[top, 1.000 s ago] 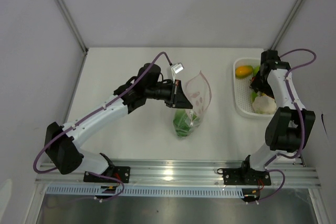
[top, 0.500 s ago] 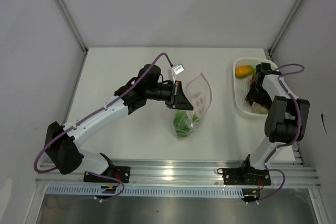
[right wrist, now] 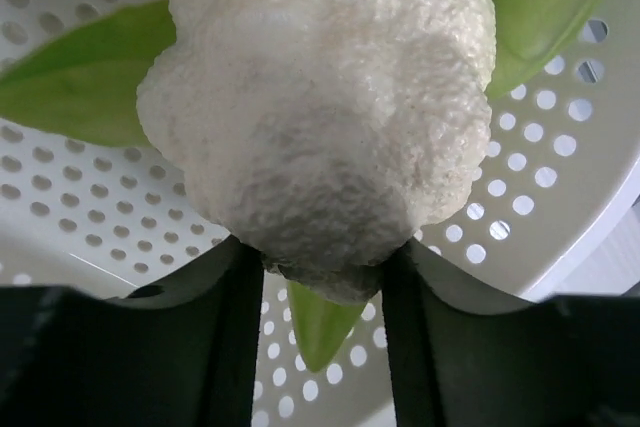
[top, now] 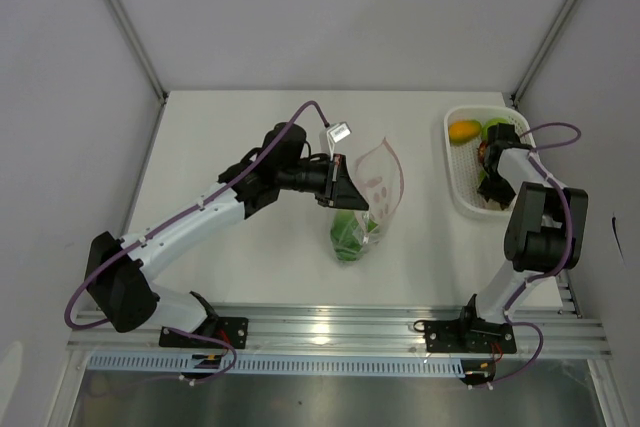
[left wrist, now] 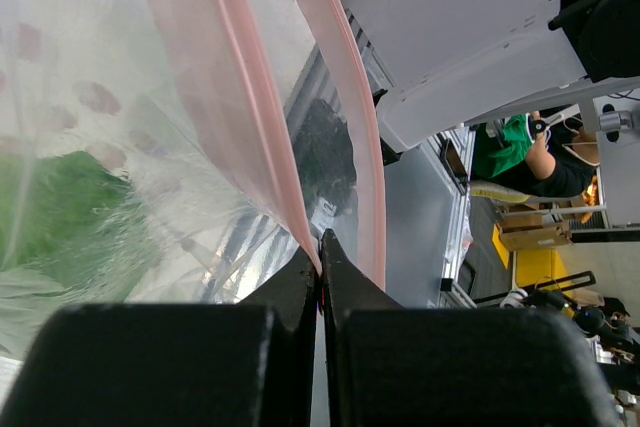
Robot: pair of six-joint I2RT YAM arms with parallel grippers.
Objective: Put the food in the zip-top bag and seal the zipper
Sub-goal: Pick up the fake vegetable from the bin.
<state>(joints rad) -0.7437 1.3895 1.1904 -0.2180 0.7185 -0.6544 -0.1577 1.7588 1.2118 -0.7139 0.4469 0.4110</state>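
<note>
Cream-white bumpy plastic cauliflower, green-leaved: in white perforated basket, 2 o'clock on counter. Probably light, rigid, slippery; best held at the bumpy head, where right gripper jaws close on it. Left gripper jaws pressed together on pink zipper strip of clear dotted bag, centre.

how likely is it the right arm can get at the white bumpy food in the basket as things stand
Very likely yes: the right gripper straddles the white bumpy food, a finger close on each side, and nothing in the basket lies between them.
</note>
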